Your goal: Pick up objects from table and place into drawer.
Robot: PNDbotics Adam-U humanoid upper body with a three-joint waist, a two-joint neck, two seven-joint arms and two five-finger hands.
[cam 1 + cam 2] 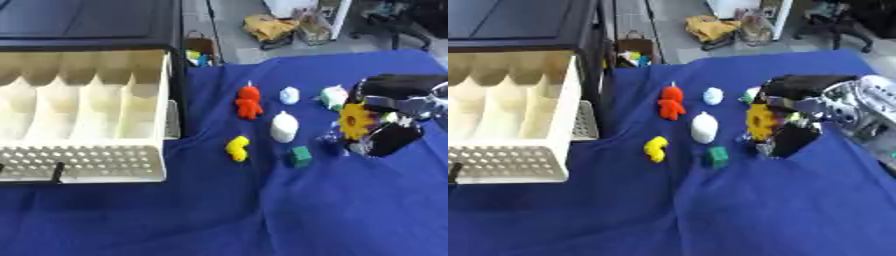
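Note:
My right hand (390,134) comes in from the right and is shut on a yellow gear-shaped piece (355,121), held just above the blue cloth. Left of it on the cloth lie a green cube (301,156), a white bottle-like figure (284,127), a yellow curved piece (237,148), a red figure (248,102), a small white piece (290,95) and a white-green piece (332,96). The open cream drawer (83,115), split by dividers, stands at the left. My left hand shows in neither view.
A black cabinet (87,22) sits above the drawer. The blue cloth (262,210) is wrinkled near the drawer's front corner. Beyond the table's far edge lie floor clutter and a chair base.

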